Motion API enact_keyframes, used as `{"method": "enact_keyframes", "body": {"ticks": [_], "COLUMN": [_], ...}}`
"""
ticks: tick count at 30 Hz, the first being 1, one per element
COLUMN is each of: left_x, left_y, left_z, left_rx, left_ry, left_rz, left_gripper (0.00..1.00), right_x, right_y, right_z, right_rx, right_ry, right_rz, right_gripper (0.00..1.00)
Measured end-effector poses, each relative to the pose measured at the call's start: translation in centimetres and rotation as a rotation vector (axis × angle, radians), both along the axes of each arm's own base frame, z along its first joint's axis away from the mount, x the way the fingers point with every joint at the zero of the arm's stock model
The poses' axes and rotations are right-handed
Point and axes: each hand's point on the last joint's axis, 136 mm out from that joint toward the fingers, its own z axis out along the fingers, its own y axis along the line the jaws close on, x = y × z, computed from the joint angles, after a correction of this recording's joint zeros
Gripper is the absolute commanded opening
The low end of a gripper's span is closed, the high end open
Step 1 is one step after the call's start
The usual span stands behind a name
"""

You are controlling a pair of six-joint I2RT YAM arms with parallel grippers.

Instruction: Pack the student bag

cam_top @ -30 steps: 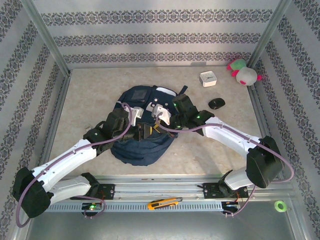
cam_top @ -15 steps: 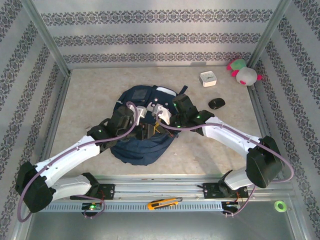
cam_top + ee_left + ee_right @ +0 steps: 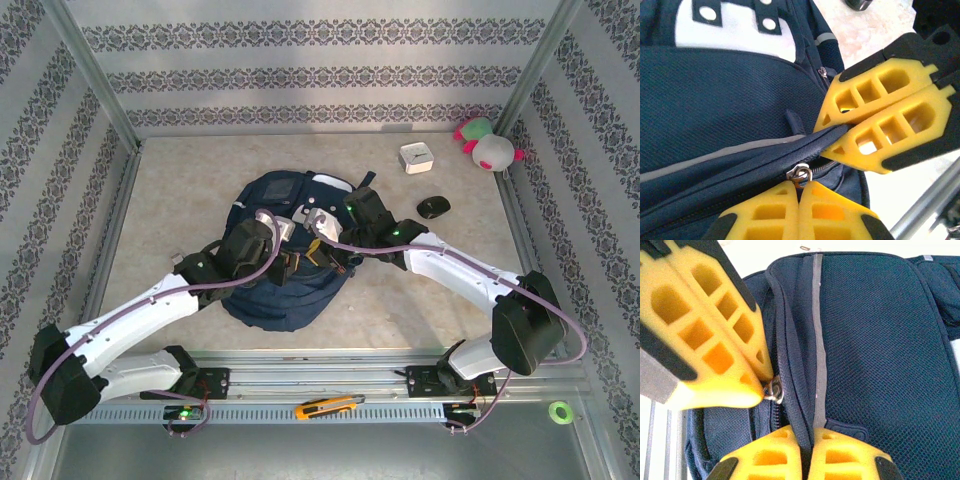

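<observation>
Robot lab cell: aluminium frame, patterned backdrop walls, mounting rail.

The navy backpack lies flat in the middle of the table, white patches at its far end. A grey stripe runs beside its zip, and the silver zipper pull stands partway along.

No lettering, brand name or number is reading legibly anywhere here. The white patches on the student bag are showing blank, and any marking on the small white box is appearing too small to read.
</observation>
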Motion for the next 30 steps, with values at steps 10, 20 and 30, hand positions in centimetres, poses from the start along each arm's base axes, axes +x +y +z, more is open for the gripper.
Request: {"method": "enact_keyframes", "body": {"ticks": [10,20,30], "left_x": [0.8,2.9,0.0], "left_y": [4.6,10.2,3.0], "left_z": [-0.7,-2.6,4.7], "left_rx": [0.077,0.115,-0.115], "left_ry": [-0.022,0.025,-0.105], "left_rz": [0.137,0.279,-0.042], "left_gripper": [0.0,0.23,0.51], "right_x": [0.8,0.8,0.5], "right_y": [-3.3,-7.1,-6.7], "right_z": [2.2,4.2,3.9], "right_rx": [0.058,0.159,0.165], "right_ry": [-0.042,-0.075,-0.066], "right_rz": [0.019,0.045,0.069], "right_gripper": [0.0,0.0,0.0]}}
